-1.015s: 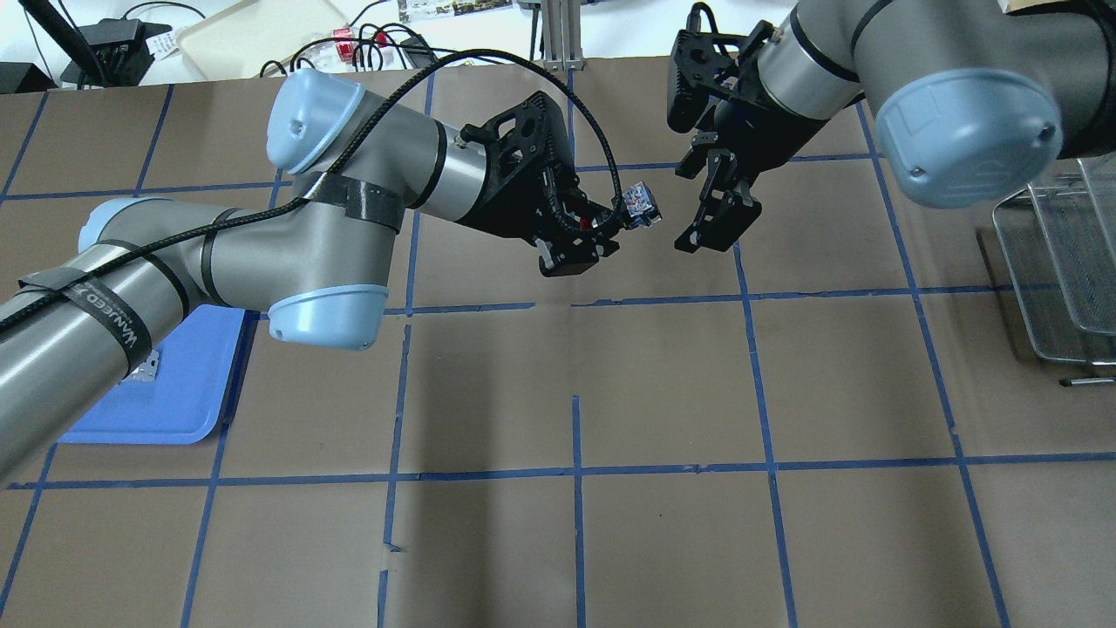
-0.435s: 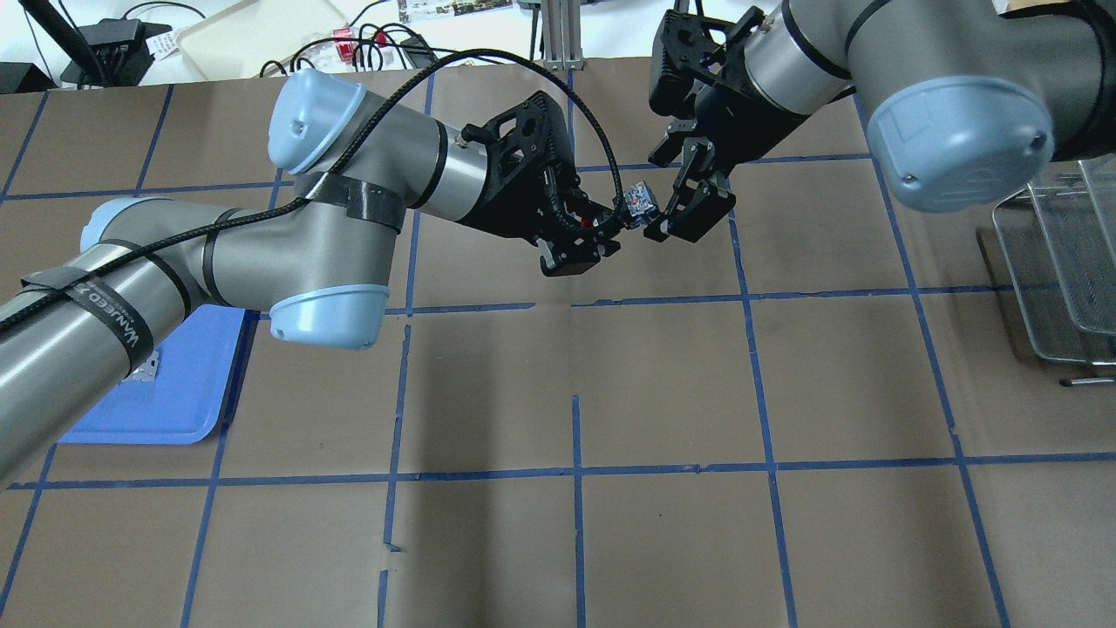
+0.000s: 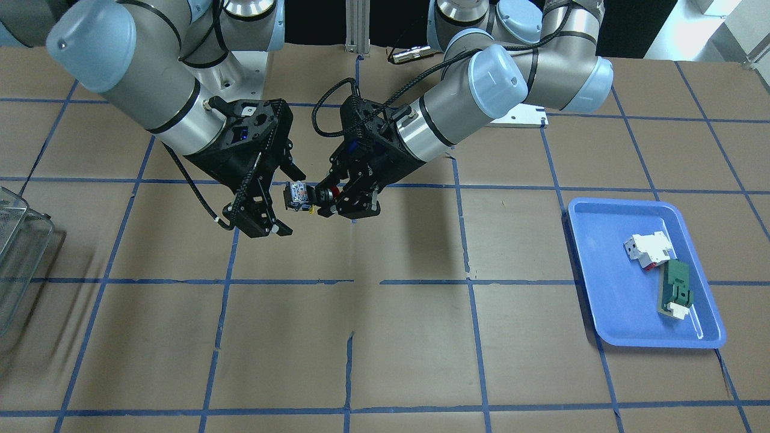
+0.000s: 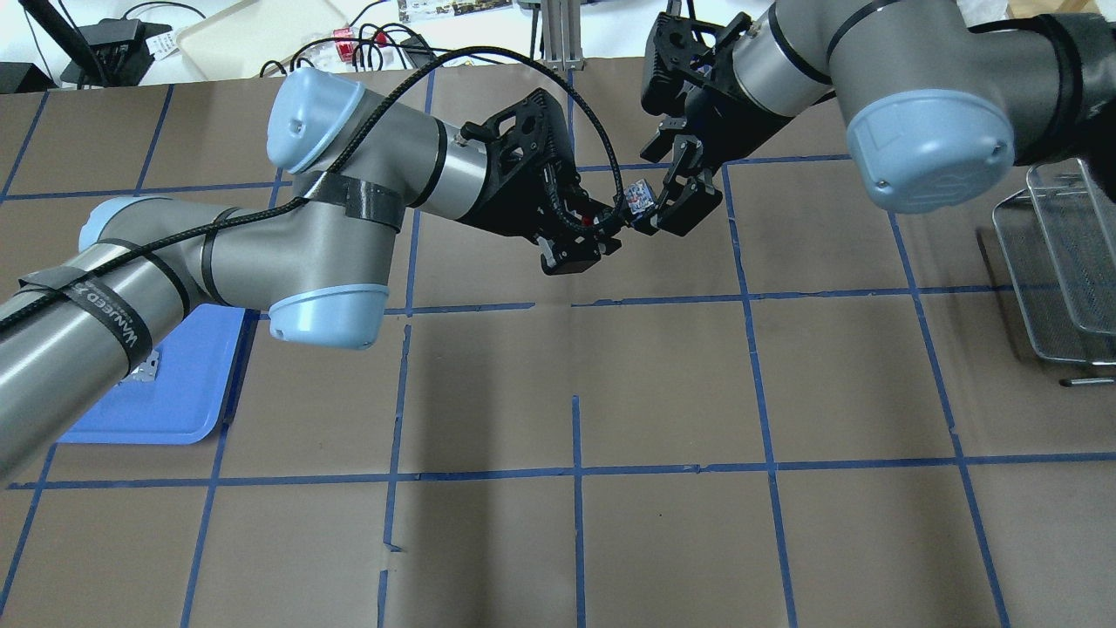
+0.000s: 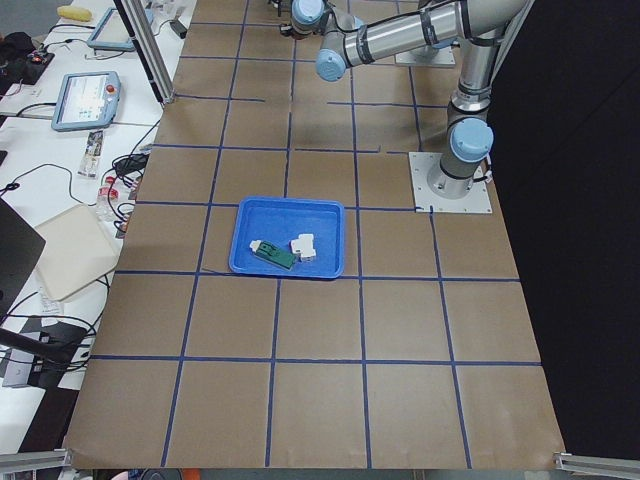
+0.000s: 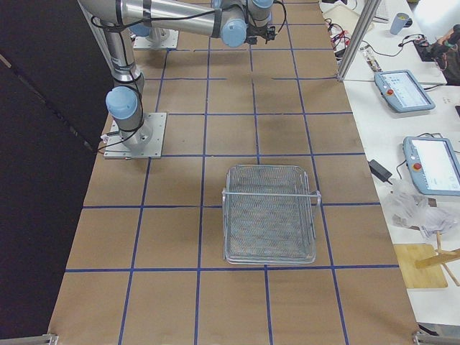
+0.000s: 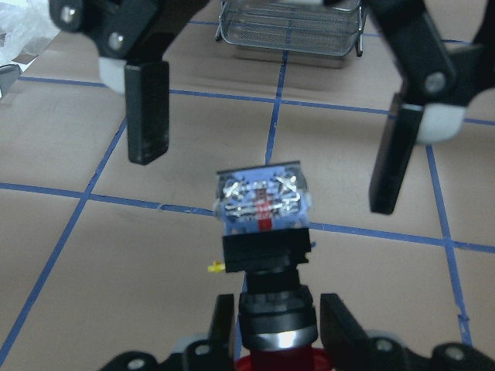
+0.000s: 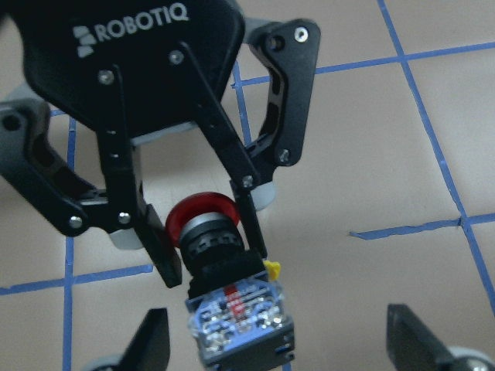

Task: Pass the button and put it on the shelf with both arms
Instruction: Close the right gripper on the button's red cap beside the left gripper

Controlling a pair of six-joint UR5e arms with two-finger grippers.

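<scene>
left claw [image 7: 282, 328] clamped on button [image 7: 264, 205] barrel, above the counter [image 7: 93, 255]. Blue base sticks out past its tips, sitting between the wide-spread fingers of right claw [image 7: 265, 182], gap each side. basket [image 7: 290, 31] on counter, well beyond both claws.

Above the worktop [image 4: 663, 384], midway between its ends, the button [image 7: 263, 205] juts out of the left fingers [image 7: 340, 328], blue base bare. The right fingers [image 7: 147, 108] straddle it, gaps either side. Basket [image 6: 269, 230] at the right end, tray [image 3: 601, 288] at the left, both well away.
</scene>
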